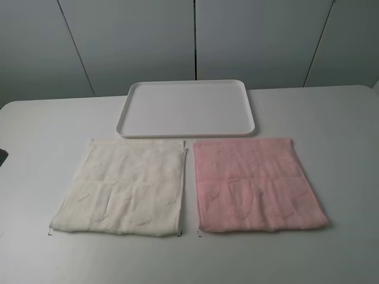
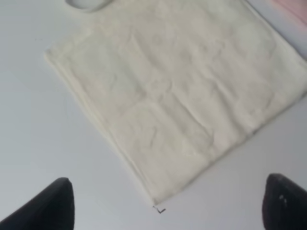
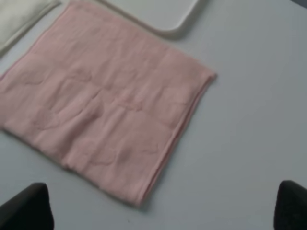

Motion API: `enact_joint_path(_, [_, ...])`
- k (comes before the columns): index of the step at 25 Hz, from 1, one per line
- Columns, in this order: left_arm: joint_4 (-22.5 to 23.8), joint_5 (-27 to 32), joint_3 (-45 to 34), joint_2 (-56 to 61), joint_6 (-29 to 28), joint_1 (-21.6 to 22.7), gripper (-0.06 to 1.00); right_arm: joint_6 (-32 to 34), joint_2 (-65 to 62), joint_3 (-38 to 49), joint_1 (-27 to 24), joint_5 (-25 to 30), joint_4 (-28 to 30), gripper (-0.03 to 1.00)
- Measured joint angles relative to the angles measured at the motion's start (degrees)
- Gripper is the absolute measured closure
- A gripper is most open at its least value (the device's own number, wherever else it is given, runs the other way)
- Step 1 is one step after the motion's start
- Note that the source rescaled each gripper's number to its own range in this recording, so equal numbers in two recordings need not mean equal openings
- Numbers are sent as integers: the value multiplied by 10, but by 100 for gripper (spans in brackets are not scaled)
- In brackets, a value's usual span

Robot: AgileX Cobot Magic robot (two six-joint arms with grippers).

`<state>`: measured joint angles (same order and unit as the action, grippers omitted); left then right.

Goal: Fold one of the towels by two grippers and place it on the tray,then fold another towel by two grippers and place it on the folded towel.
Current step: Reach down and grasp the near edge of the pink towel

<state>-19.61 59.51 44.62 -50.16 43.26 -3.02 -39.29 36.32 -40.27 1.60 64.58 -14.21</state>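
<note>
A cream towel (image 1: 121, 188) lies flat on the white table, left of a pink towel (image 1: 256, 184), also flat. A white tray (image 1: 186, 107) stands empty behind them. Neither gripper shows in the exterior high view. In the left wrist view my left gripper (image 2: 170, 211) is open and empty, its fingertips (image 2: 55, 206) wide apart, above the table near a corner of the cream towel (image 2: 177, 91). In the right wrist view my right gripper (image 3: 158, 211) is open and empty, above the table near a corner of the pink towel (image 3: 105, 110), with the tray's corner (image 3: 168, 19) beyond.
The towels lie side by side with a narrow gap between them. A small dark part (image 1: 2, 157) shows at the far left edge of the table. Small black corner marks (image 2: 160, 210) are drawn on the table at the towel corners.
</note>
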Motion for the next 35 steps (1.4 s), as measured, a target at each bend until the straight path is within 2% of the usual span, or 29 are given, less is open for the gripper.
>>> enact_joint_path(2, [-11,-10,11,-45,34,-6,-6,-41,45,0,1,2,0,-3])
enact_joint_path(5, [-6,-42,19,-96,58,-57,-6,-98,104,0,1,2,0,-3])
enact_joint_path(11, [29,-139,29,-204,49,-239,-6,-152,198,0,1,0,0,-3])
enact_joint_path(14, [47,-161,61,-277,15,-325,-6,-156,219,0,1,0,0,-3])
enact_joint_path(18, [133,-159,135,-383,-69,-431,-6,-159,227,0,1,-1,0,-3])
enact_joint_path(21, [184,-132,193,-463,-97,-498,-6,-162,227,0,1,-1,0,-3])
enact_joint_path(28, [209,-73,277,-590,-119,-582,-6,-167,227,0,1,-2,1,-3])
enact_joint_path(35, [233,-76,282,-657,-148,-604,-6,-170,227,0,1,-14,1,-3])
